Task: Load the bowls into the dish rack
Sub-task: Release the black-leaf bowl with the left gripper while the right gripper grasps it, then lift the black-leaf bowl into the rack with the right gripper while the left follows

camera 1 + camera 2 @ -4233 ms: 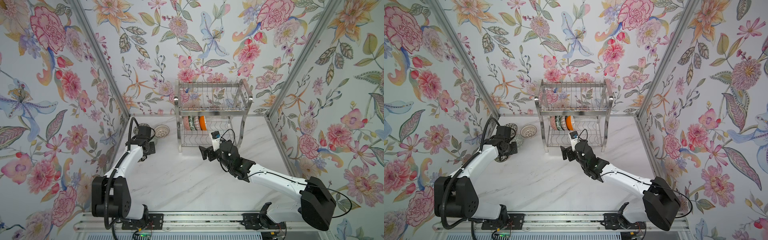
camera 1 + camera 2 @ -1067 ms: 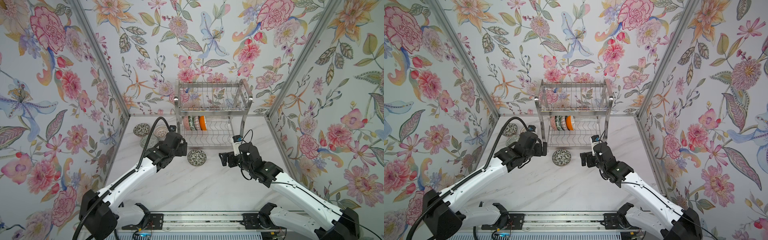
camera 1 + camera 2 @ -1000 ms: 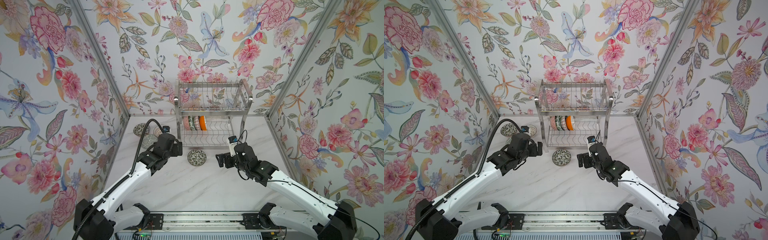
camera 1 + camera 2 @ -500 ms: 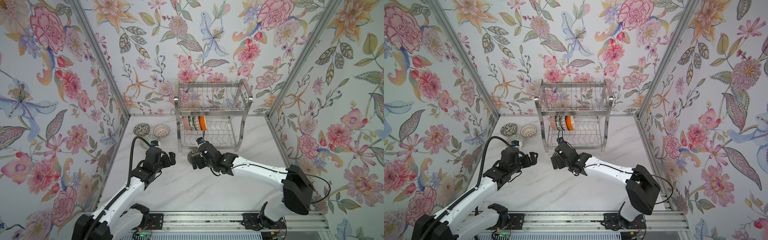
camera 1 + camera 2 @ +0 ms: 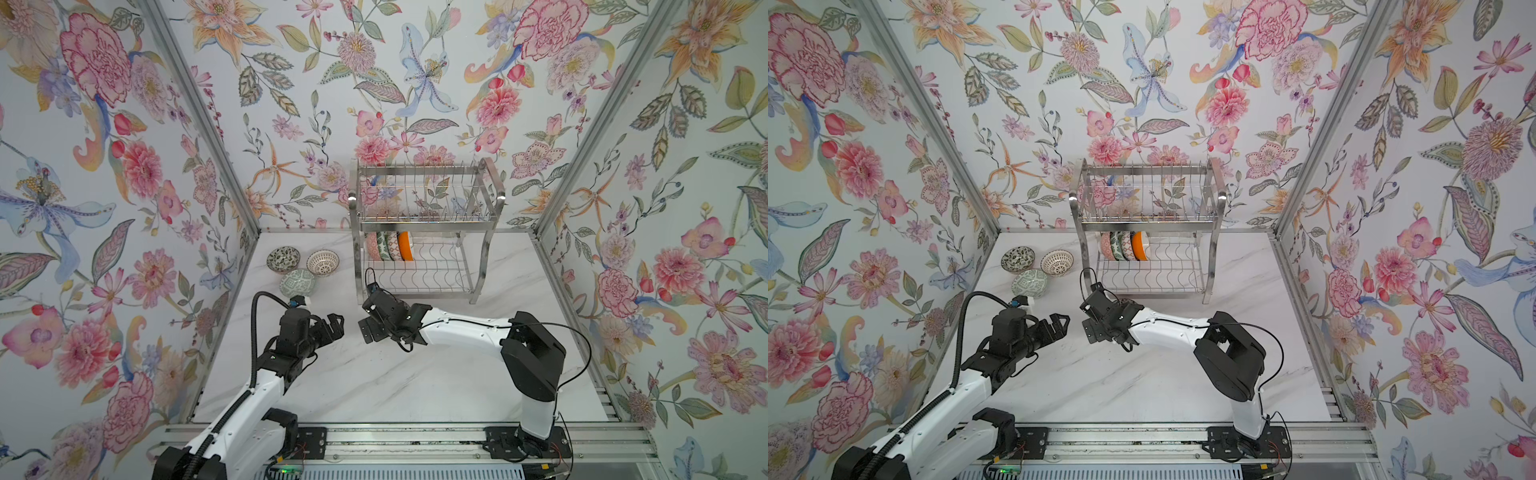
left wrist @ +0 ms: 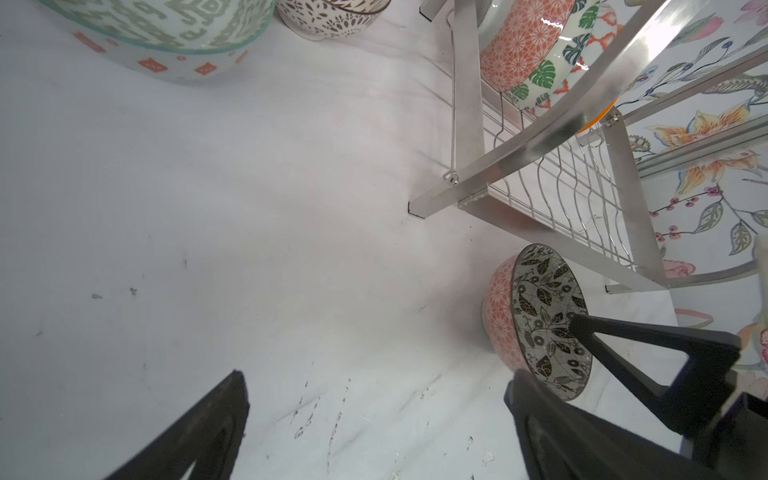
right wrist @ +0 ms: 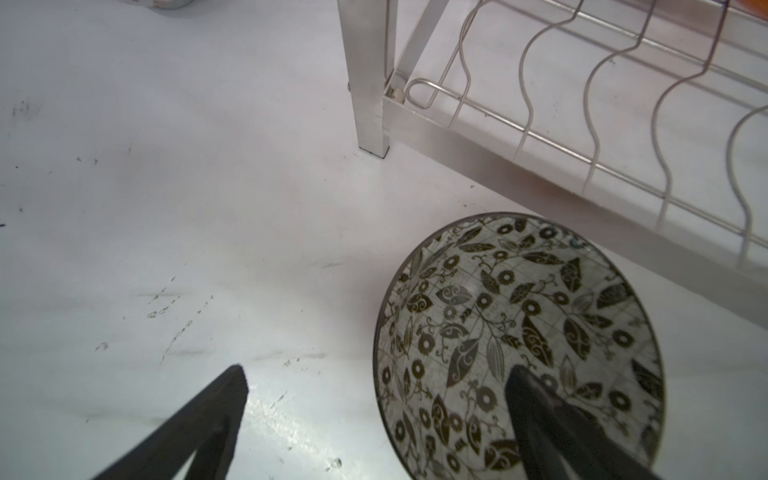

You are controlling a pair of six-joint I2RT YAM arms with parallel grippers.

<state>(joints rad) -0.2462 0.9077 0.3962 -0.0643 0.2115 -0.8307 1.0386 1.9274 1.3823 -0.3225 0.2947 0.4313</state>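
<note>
Dish rack (image 5: 424, 227) lower tier: bowls (image 5: 404, 246) standing on edge.

Leaf-patterned bowl (image 6: 540, 320) just beside the dish rack (image 6: 536, 145), left gripper (image 6: 376, 378) spread wide, empty.

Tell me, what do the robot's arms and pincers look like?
The left arm and right arm are white shells with chunky black joints. The left gripper and right gripper are black, with triangular cut-out fingers. A ribbed black hose follows the left arm.
</note>
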